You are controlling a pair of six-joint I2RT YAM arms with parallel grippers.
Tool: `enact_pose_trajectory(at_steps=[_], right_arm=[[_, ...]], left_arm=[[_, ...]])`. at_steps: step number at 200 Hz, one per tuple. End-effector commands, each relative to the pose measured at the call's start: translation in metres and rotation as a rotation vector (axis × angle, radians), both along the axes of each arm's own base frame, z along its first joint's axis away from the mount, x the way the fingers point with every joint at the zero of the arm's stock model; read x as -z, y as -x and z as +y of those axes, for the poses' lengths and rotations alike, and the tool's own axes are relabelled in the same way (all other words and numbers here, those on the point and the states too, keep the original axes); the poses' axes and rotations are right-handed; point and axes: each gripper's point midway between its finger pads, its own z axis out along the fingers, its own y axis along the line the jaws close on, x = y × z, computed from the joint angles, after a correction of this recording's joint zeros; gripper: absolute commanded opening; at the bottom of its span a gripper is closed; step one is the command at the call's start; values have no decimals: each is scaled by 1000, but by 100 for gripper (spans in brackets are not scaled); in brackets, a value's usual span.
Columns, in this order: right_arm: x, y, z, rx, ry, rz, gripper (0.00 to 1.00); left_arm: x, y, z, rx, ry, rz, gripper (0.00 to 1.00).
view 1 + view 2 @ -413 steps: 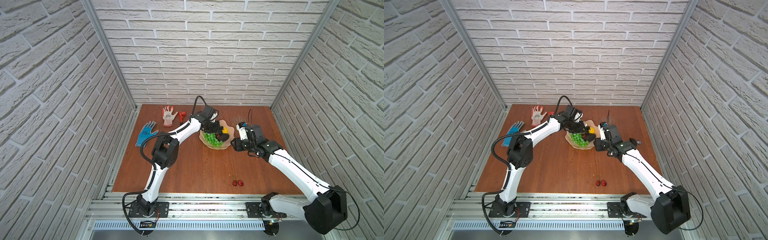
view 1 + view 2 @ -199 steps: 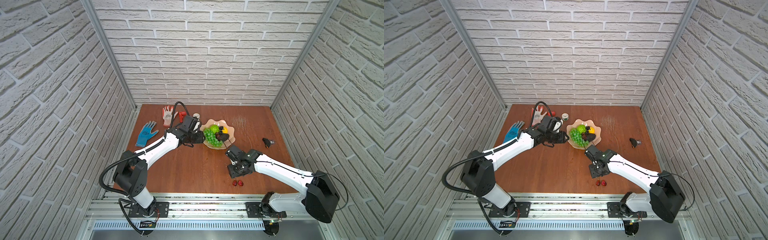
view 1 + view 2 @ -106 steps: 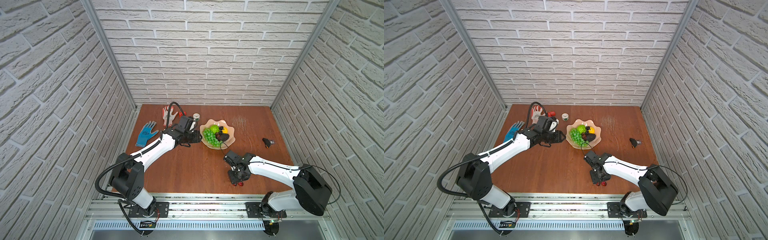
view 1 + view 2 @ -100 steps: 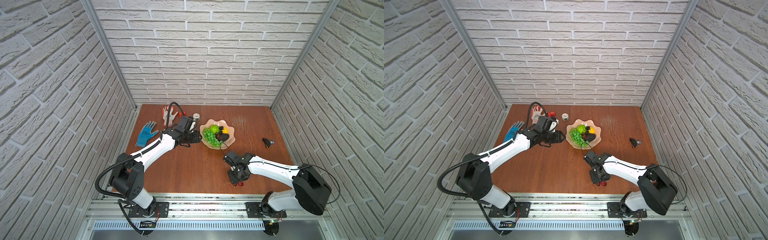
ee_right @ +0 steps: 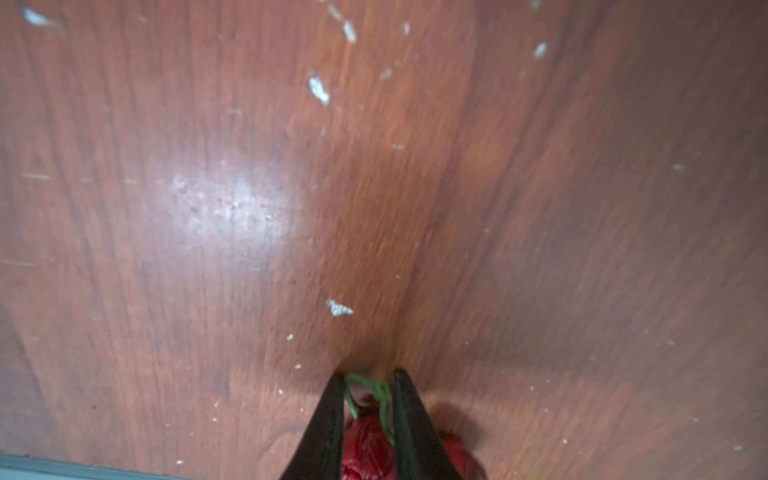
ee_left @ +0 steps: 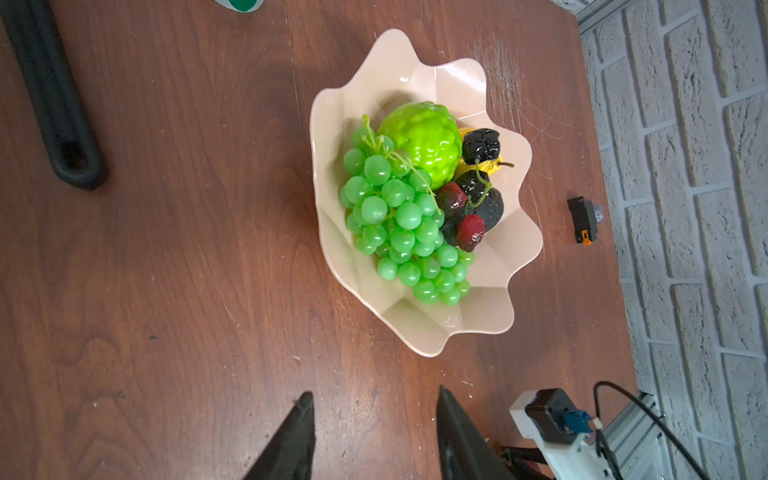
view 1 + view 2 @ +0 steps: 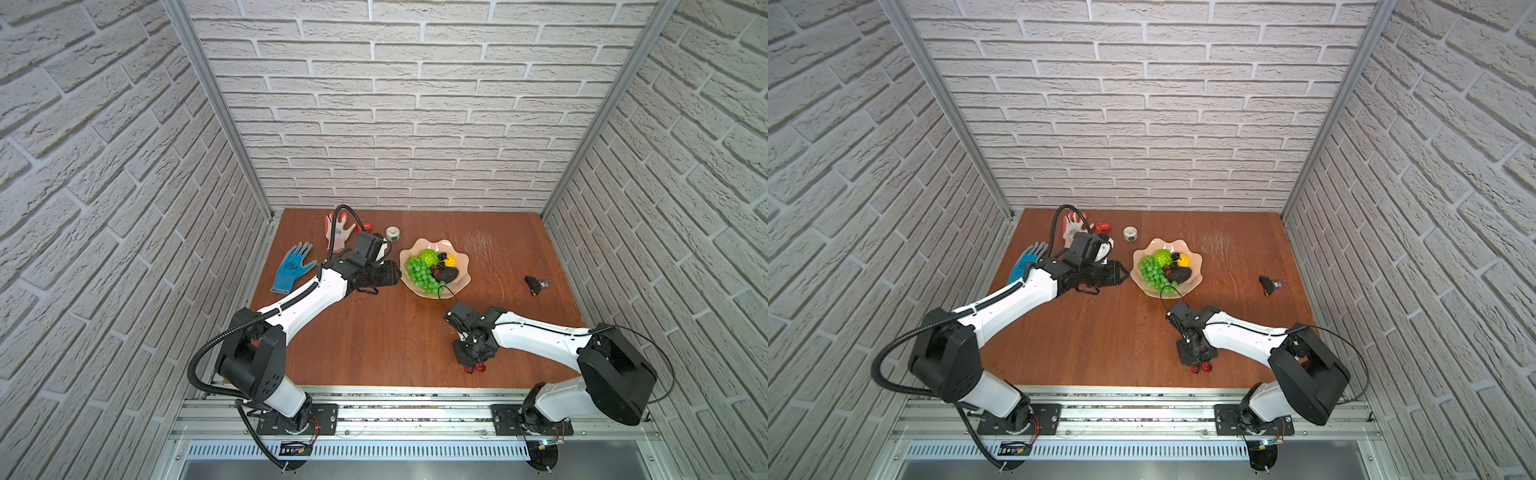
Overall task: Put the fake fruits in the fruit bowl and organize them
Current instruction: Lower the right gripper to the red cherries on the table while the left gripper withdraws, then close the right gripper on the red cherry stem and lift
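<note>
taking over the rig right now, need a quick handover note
Left tool: open, empty, beside the bowl.
Right tool: jaws pinched on the stem of the red cherries, which lie on the table near its front edge.
Done: grapes, green ball, avocado, lemon and dark cherries are in the bowl.
Left: lift the red cherries into the bowl, then tidy if needed.
</note>
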Motion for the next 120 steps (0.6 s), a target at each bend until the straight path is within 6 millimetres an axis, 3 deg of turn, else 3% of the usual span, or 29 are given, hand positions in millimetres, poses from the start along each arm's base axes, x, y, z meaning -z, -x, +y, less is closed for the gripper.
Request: enact_pose_trajectory(at_steps=[1, 8, 56, 120], right_arm=[[5, 0, 3, -2, -6, 1, 14], [4, 0, 2, -4, -2, -3, 6], [-18, -12, 6, -18, -25, -73, 5], [-84, -40, 15, -8, -82, -241, 6]], left_arm=[[-11, -4, 5, -19, 19, -46, 48], [-10, -3, 5, -20, 19, -43, 48], [-8, 1, 10, -39, 12, -39, 48], [-8, 10, 31, -92, -28, -41, 48]])
